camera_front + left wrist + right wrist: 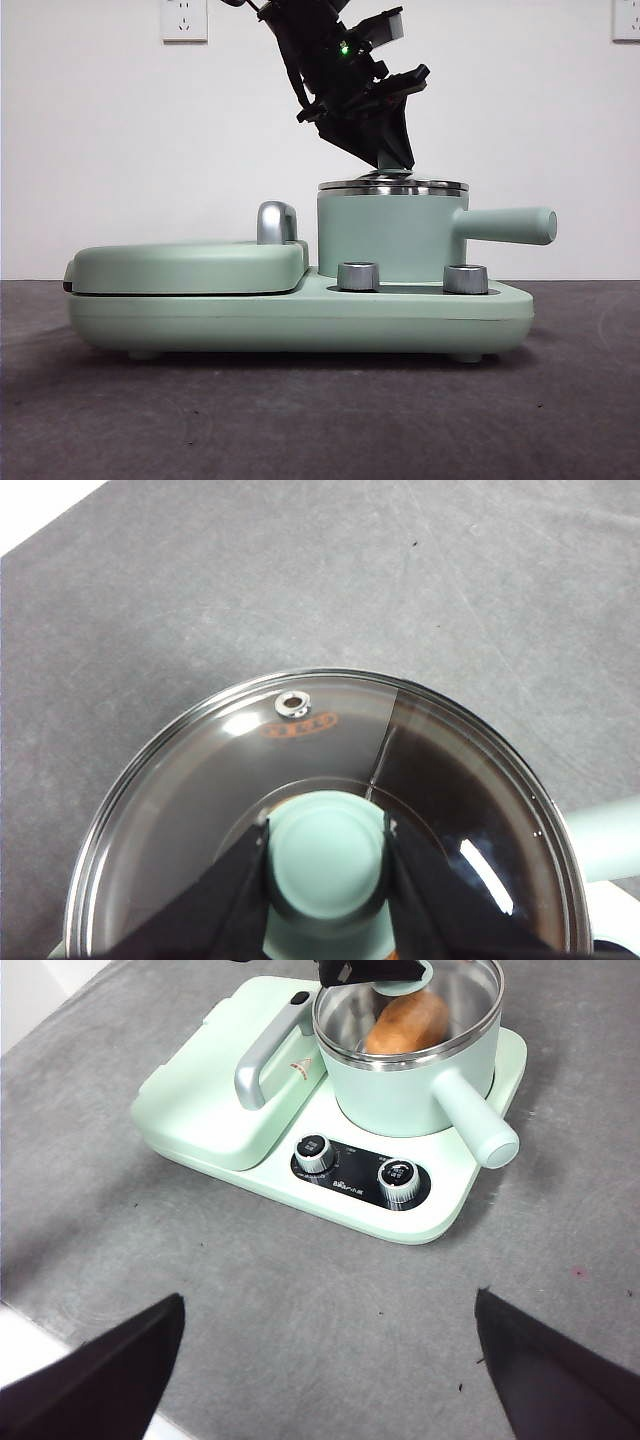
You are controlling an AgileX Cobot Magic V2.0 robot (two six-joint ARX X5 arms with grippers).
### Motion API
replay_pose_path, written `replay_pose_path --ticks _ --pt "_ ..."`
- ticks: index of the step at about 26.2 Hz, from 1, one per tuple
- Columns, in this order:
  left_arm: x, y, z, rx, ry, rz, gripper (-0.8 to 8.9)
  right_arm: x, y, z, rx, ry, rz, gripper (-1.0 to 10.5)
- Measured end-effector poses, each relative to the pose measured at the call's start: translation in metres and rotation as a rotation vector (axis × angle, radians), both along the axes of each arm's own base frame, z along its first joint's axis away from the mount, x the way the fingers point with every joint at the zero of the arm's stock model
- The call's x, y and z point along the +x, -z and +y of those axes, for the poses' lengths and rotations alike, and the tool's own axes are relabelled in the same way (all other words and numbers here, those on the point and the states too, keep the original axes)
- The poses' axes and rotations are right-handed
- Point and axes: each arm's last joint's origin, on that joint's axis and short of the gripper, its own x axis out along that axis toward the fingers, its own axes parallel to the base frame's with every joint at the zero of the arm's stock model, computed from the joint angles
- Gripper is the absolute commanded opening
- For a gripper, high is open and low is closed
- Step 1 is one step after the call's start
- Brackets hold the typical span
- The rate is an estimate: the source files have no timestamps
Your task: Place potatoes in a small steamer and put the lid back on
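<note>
The mint-green steamer pot (390,235) is sitting on its cooker base (300,320), the glass lid (330,810) is resting on its rim, the left gripper (327,865) is clamping the lid's knob, the potato (405,1023) is lying inside, and the right gripper (330,1360) is hanging wide open

- The lid (330,780) under my left gripper (325,865) is clear, glossy glass with a polished steel rim and a smooth matt mint knob.
- The small steamer (392,235) looks satin mint-green.
- The potato (405,1023) has matt orange-brown skin.
- The table (300,1290) is grey and finely rough.
</note>
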Motion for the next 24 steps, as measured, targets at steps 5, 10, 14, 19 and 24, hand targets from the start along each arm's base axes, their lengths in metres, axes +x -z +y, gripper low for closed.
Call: replay_pose_path --ticks 5,10,14,19,24 --pt "-0.0002 0.0008 0.0001 0.001 -0.003 0.008 0.16 0.0000 0.0000 0.0000 0.000 0.001 0.000 4.5" --pt "-0.0001 0.0008 0.0001 -0.016 -0.025 0.028 0.16 0.0000 0.0000 0.0000 0.000 0.001 0.000 4.5" --pt "0.0000 0.0008 0.0002 -0.014 -0.039 0.028 0.16 0.0000 0.0000 0.0000 0.000 0.001 0.000 4.5" --pt "-0.0005 0.0010 0.0000 -0.009 -0.046 0.029 0.30 0.0000 0.0000 0.0000 0.000 0.001 0.000 4.5" --pt "-0.0004 0.0015 -0.0002 -0.014 -0.048 0.037 3.21 0.0000 0.0000 0.0000 0.000 0.001 0.000 4.5"
